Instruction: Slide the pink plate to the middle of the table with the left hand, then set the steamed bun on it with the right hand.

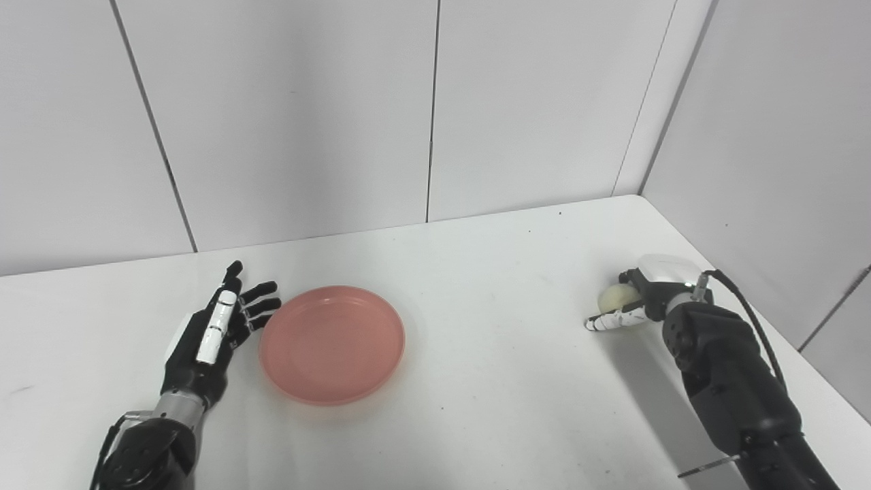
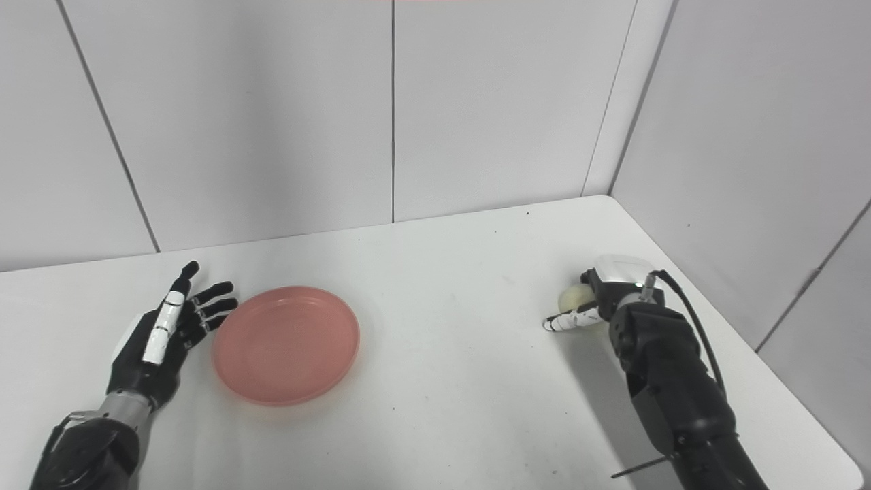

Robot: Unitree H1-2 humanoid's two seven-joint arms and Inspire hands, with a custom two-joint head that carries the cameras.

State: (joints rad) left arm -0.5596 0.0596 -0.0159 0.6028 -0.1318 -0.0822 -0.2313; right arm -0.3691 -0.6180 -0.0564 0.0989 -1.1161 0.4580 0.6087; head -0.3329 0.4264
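Lying bare, pink plate (image 1: pixel 332 344), left hand (image 1: pixel 216 327) released beside it, right hand (image 1: pixel 643 299) grasping steamed bun (image 1: pixel 614 297)

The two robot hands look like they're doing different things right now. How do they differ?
The left hand is spread open and holds nothing, while the right hand is curled around the steamed bun. The left hand sits right beside the pink plate, its fingers at the rim; the right hand is far from the plate, near the table's right edge. Both are black and white and low over the white table.
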